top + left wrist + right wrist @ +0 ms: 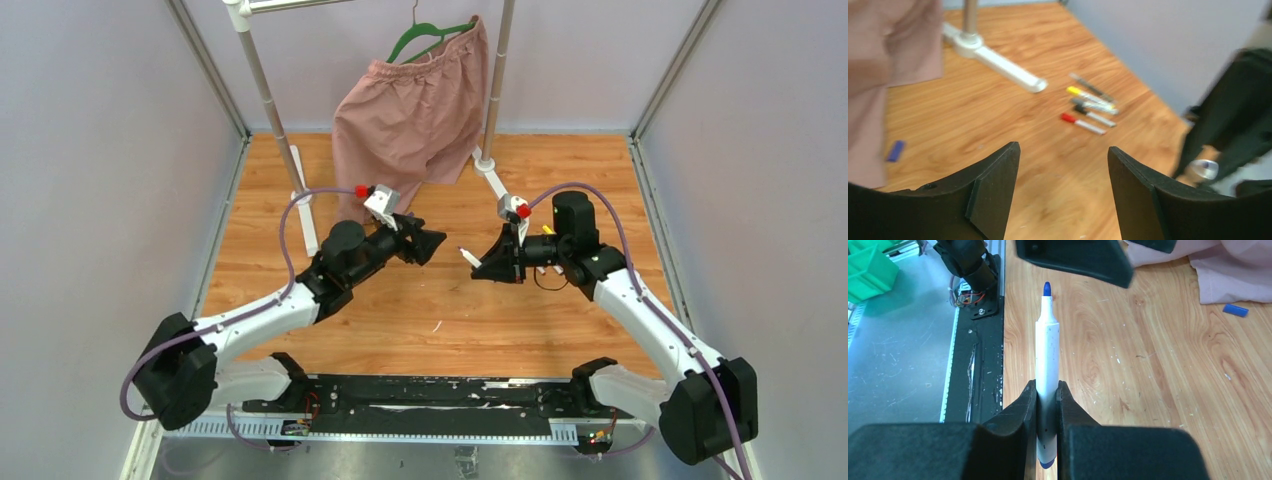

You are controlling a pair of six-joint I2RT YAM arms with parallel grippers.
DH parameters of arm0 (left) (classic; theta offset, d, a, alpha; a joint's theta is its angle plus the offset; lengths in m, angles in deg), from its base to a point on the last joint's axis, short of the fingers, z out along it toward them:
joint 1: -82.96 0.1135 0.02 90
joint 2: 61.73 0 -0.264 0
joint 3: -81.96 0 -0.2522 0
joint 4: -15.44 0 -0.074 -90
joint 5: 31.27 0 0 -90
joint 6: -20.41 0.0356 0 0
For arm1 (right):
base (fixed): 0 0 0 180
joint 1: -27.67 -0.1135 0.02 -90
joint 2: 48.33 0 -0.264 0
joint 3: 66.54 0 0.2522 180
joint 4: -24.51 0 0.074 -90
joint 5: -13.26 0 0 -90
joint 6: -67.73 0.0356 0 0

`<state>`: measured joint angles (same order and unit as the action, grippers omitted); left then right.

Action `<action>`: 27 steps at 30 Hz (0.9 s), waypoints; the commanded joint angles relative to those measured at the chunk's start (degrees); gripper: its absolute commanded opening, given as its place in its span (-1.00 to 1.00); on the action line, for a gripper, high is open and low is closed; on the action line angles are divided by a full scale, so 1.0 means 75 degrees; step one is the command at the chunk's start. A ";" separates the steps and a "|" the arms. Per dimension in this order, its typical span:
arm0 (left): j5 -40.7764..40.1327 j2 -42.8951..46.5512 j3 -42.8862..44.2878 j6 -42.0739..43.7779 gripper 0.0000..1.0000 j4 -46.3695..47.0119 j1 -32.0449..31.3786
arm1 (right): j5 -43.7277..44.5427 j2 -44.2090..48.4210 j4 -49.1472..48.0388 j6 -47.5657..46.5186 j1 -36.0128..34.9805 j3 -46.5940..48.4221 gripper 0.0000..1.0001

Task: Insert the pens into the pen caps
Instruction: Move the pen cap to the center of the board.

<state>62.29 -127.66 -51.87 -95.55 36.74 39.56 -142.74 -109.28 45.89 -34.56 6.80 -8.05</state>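
Pens (1091, 105) on wooden tabletop (1048, 50), grey walls (1158, 40)

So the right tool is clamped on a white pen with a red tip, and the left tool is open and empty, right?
The pen has a blue tip, not a red one; the right wrist view shows it. Otherwise yes: the right tool is clamped on it, and the left tool is open and empty.

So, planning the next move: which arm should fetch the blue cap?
Left. The left gripper is open and empty, with the blue cap lying loose in its view; the right gripper is shut on the blue-tipped pen.
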 commanded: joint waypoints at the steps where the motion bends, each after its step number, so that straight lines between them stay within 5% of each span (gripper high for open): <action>1: -0.0225 -0.0864 0.1064 0.1811 0.41 -0.3339 0.0559 | 0.0313 0.0122 0.0362 -0.0358 0.0141 0.0247 -1.00; 8: 0.0283 -0.3546 0.3690 0.2738 0.39 -0.5723 0.1526 | 0.0465 0.0130 0.0391 -0.0353 0.0306 0.0235 -1.00; 15: -0.0050 -0.5954 0.6274 0.3542 0.08 -0.7600 0.1771 | 0.0514 0.0067 0.0402 -0.0329 0.0364 0.0245 -1.00; 20: -0.0301 -0.7114 0.7631 0.4000 -0.12 -0.8649 0.1869 | 0.0492 0.0052 0.0399 -0.0329 0.0388 0.0247 -1.00; 27: -0.0722 -0.7618 0.8294 0.4293 -0.14 -0.8989 0.1884 | 0.0472 0.0012 0.0401 -0.0329 0.0426 0.0235 -1.00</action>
<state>58.79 -184.10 7.88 -66.15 -26.51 53.22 -139.09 -109.24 47.76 -36.40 9.08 -7.96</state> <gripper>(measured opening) 0.430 0.135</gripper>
